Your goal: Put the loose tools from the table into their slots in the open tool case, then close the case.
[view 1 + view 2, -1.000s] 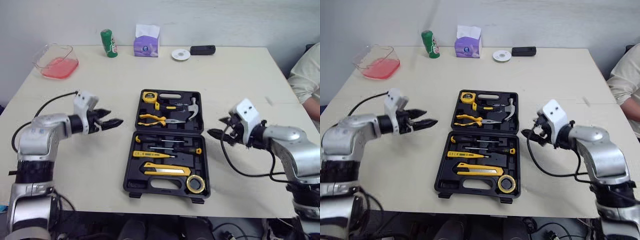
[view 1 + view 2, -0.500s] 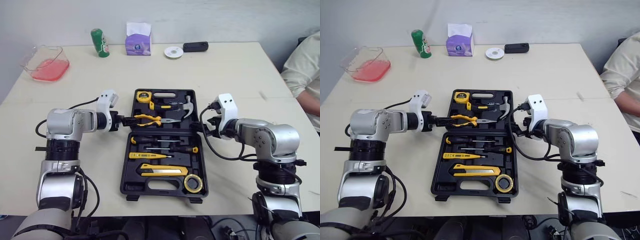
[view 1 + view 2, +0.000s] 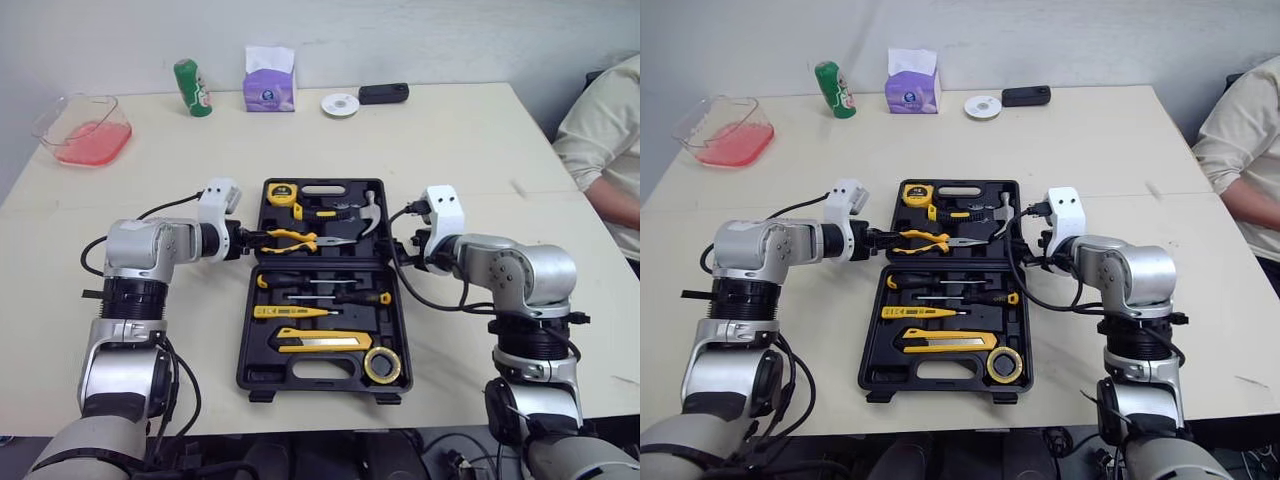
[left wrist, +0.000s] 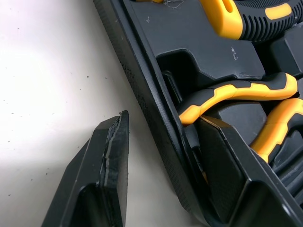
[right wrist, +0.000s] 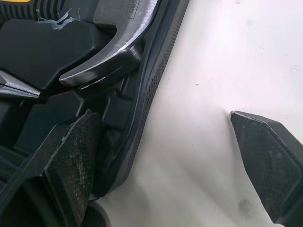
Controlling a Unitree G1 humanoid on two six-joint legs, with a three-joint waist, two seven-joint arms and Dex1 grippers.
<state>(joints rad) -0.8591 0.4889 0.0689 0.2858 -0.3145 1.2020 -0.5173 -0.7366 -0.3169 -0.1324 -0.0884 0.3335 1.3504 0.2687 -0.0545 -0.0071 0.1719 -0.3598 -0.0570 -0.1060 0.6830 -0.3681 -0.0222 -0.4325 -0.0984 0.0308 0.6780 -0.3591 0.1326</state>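
In the head views the tool case (image 3: 262, 368) lies open in the centre of the frame on the tabletop (image 3: 480, 150), lid half toward the top. The tape measure (image 3: 279, 193), pliers (image 3: 300, 238) and hammer (image 3: 368, 212) sit in the lid; the screwdrivers (image 3: 330, 297), knife (image 3: 318, 341) and tape roll (image 3: 381, 365) fill the lower half; so stowing looks done and closing seems the step in hand. The left end effector (image 3: 250, 241) sits at the lid's left edge and the right end effector (image 3: 400, 252) at its right edge, level with each other, likely so the lid can be raised evenly from both sides.

In the left wrist view the left end effector is partly open and holds nothing; its fingers (image 4: 111, 165) straddle the case wall (image 4: 142, 80), one on the tabletop outside, the other inside over a pliers handle; that stance suits pinching the wall.

In the right wrist view the right end effector is wide open and empty; its fingers (image 5: 78, 146) bracket the opposite wall, one inside beside the hammer head, the other well out over bare tabletop; it probably must narrow before it has any grip.
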